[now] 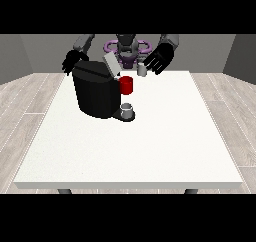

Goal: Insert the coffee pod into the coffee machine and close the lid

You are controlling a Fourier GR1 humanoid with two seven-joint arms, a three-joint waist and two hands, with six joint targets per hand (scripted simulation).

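A black coffee machine (94,90) stands on the white table (150,146) left of centre, its grey lid (111,64) tilted up and open. A red part (126,85) sticks out at its front, above a small grey cup (127,109) on the machine's base. A small grey coffee pod (142,70) is held in the air near the table's far edge. The hand at the view's right (159,58) holds the pod at its fingers. The hand at the view's left (73,61) hangs behind the machine's upper left corner, fingers relaxed.
The robot's torso (127,48) rises behind the table's far edge. Wooden floor surrounds the table on all sides, and grey walls stand behind.
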